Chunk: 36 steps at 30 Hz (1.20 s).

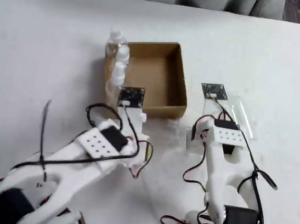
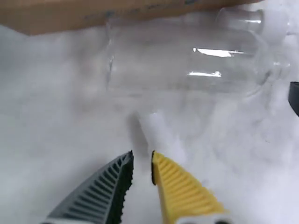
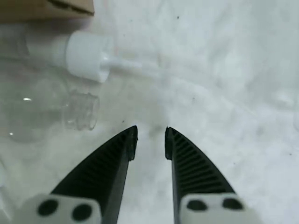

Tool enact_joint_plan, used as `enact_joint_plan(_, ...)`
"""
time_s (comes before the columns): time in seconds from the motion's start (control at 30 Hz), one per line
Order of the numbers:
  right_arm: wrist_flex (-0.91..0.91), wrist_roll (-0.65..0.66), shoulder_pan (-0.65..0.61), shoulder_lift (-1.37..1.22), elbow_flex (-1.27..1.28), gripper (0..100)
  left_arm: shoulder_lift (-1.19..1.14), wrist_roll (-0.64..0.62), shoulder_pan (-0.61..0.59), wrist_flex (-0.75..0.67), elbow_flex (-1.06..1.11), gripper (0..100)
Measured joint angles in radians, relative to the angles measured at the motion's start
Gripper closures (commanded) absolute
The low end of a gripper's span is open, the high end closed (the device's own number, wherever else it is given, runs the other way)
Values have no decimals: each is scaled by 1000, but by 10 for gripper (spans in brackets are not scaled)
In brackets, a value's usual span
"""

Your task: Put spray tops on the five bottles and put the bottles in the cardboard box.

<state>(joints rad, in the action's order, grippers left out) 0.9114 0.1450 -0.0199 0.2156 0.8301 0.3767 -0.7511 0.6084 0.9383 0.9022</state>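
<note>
No text, label, number or sign can be read here — the cardboard box (image 1: 161, 109) has only faint dark marks along its wall, too blurred to make out, and the clear bottles (image 1: 117, 63) carry no legible print.

A clear bottle (image 2: 187, 65) lies on its side just beside the box (image 2: 93, 14). The gripper (image 2: 141, 161) has its fingers a little apart.

Cardboard box (image 1: 157, 77) open at right, bottles (image 1: 117, 63) crowding its left wall (upright) — clear bottle (image 2: 187, 60) lying outside
</note>
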Motion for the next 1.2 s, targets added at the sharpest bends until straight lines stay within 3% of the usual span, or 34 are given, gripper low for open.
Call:
enact_joint_plan(0.1, 0, 0, 0, 0, 0, 933, -61, -26, -2, -37, 0, 753)
enact_joint_plan(0.4, 0, 0, 0, 0, 0, 934, -219, -77, -17, -124, -18, 749)
enact_joint_plan(0.67, 0, 3, 0, 0, 0, 935, -226, -78, -31, -144, -18, 757)
enact_joint_plan(0.77, 0, 3, 0, 0, 0, 935, -242, -78, -31, -144, -18, 841)
enact_joint_plan(0.87, 0, 3, 0, 0, 0, 936, -279, -78, -31, -166, -26, 996)
enact_joint_plan(0.93, 0, 3, 0, 0, 0, 936, -285, -83, -28, -192, -29, 947)
enact_joint_plan(1.2, 9, 8, 0, 0, 0, 934, -292, 21, -25, -213, -31, 979)
